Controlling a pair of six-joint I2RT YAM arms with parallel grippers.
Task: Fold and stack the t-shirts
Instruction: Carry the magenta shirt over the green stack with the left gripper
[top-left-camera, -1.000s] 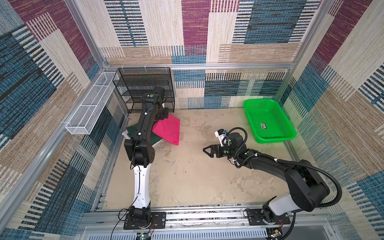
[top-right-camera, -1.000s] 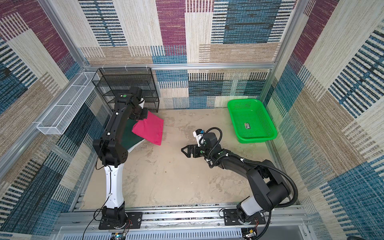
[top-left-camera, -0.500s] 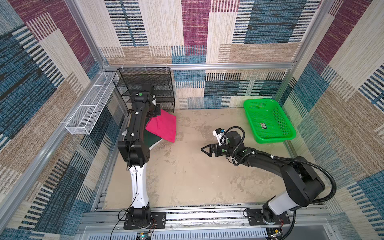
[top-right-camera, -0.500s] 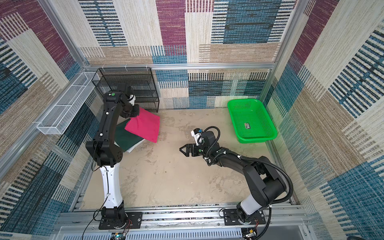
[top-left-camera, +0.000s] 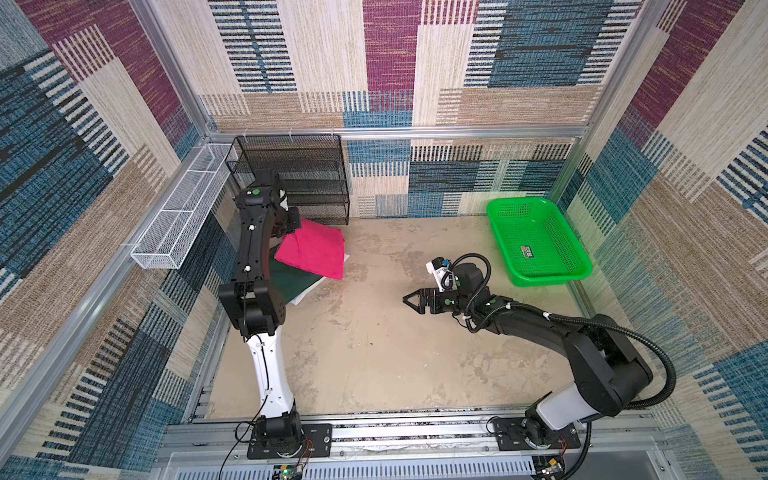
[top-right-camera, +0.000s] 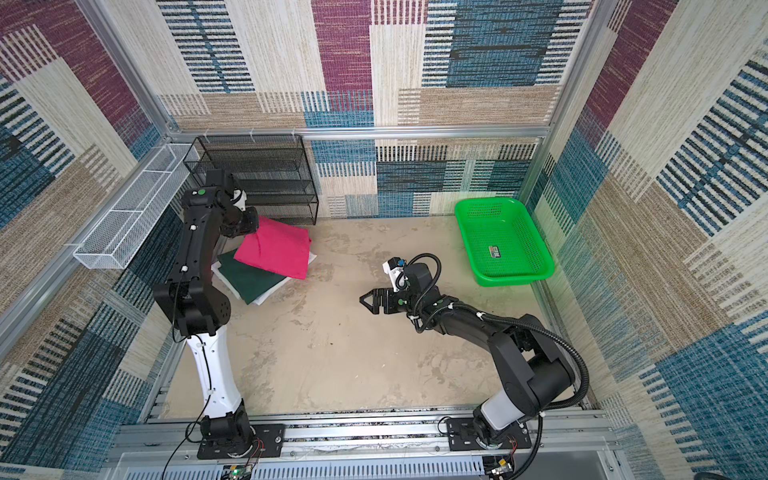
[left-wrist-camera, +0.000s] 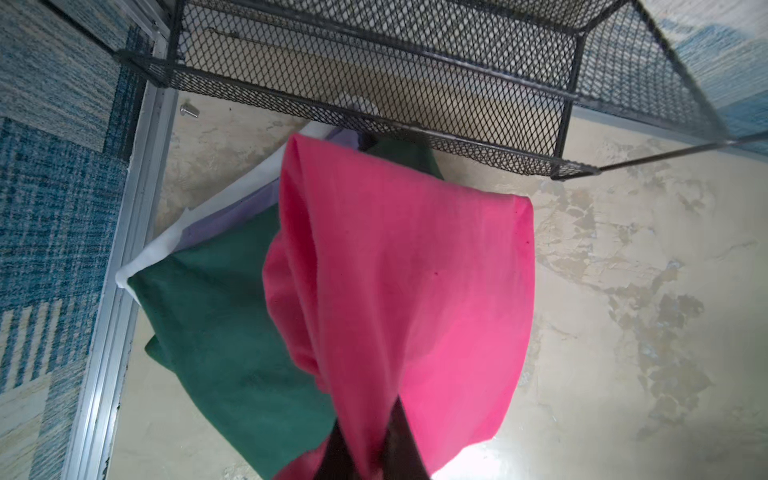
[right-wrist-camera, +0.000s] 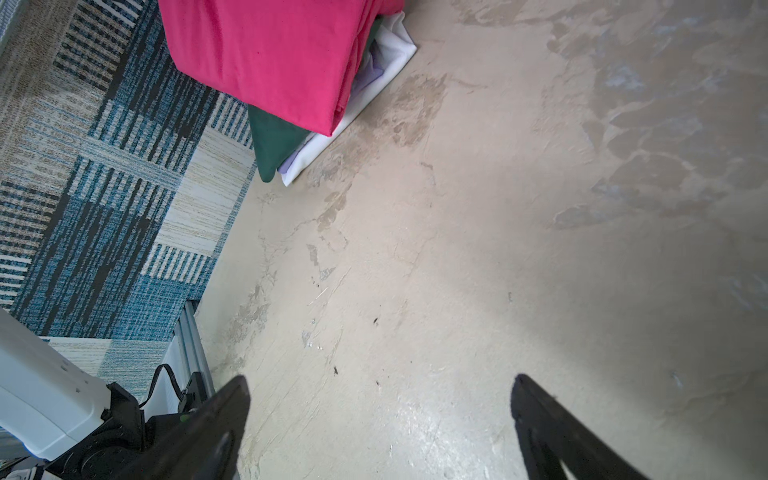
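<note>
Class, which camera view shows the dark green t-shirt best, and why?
The left wrist view: the dark green t-shirt lies large and close there, partly behind the pink t-shirt. Both top views show it small, partly under the pink one. The right wrist view shows only a corner.

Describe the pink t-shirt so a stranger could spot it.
Find the black mesh rack in the back left corner; a pile of folded shirts lies in front of it. The pink t-shirt tops that pile, the only bright one, above the dark green t-shirt and white ones.
</note>
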